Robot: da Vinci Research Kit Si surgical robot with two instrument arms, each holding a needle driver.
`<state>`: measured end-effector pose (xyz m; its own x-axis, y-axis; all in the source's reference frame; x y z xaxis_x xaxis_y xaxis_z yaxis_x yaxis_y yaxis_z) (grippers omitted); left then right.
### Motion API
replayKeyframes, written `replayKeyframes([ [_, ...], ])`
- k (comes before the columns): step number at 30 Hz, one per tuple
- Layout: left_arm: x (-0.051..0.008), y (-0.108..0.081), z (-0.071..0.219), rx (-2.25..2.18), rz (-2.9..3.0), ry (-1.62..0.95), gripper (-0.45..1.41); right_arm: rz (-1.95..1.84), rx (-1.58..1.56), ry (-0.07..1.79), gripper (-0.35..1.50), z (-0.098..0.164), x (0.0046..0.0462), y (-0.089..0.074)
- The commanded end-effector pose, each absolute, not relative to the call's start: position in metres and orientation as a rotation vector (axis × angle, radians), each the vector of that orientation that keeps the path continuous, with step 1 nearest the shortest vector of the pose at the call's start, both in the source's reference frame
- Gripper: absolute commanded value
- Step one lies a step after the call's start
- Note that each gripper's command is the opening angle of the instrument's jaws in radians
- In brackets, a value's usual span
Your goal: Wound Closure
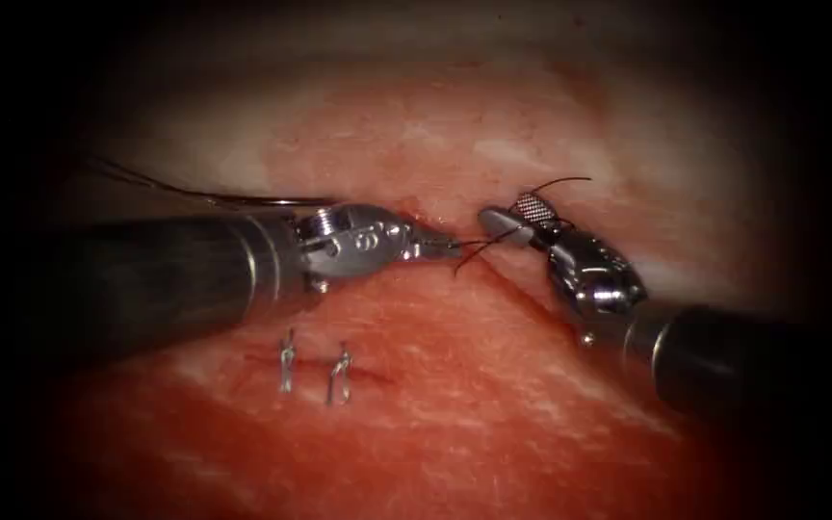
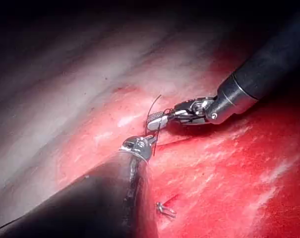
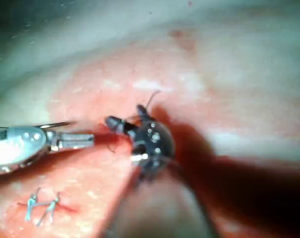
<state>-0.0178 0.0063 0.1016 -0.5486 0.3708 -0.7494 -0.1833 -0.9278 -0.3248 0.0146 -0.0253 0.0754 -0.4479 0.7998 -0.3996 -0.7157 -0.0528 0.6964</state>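
Note:
My left tool (image 1: 443, 249) comes in from the left, its slim jaws shut on a dark thread (image 1: 479, 243) at the cut (image 1: 517, 287). The thread runs from there to my right tool (image 1: 517, 218), whose jaws stand open, the ribbed pad (image 1: 532, 206) facing up. A short dark thread end (image 1: 570, 180) sticks up behind that pad. A thin silvery curve, apparently the needle (image 1: 243, 200), lies on the tissue behind the left shaft, held by neither tool. In the left wrist view the right tool (image 2: 158, 121) has thread (image 2: 152, 107) crossing its tip. In the right wrist view the left tool (image 3: 75, 141) faces the right tool (image 3: 117, 124).
Two finished stitches with pale cut thread ends (image 1: 286, 361) (image 1: 339, 376) sit on the tissue (image 1: 493, 424) to the left of the cut, below the left shaft (image 1: 146, 279). The right shaft (image 1: 724, 356) enters low on the right. Red fluid wets the tissue around the cut.

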Motion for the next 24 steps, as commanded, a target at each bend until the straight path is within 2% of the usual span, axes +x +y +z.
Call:
replayKeyframes([
  [1, -0.0189, 0.0064, 0.1024, -1.28, 2.493, -0.299, -0.45, 1.744, 0.111, 1.069, 0.61, 0.076, 0.0145, -0.0252],
  [12, -0.0198, 0.0069, 0.1028, -1.287, 2.493, -0.303, -0.45, 1.771, 0.122, 1.075, 0.61, 0.0779, 0.0142, -0.0241],
  [21, -0.0192, 0.007, 0.103, -1.285, 2.498, -0.299, -0.45, 1.687, 0.087, 1.072, 0.63, 0.0779, 0.0159, -0.0225],
  [24, -0.0192, 0.0071, 0.103, -1.285, 2.498, -0.3, -0.45, 1.631, 0.047, 1.068, 0.51, 0.0783, 0.0165, -0.0219],
])
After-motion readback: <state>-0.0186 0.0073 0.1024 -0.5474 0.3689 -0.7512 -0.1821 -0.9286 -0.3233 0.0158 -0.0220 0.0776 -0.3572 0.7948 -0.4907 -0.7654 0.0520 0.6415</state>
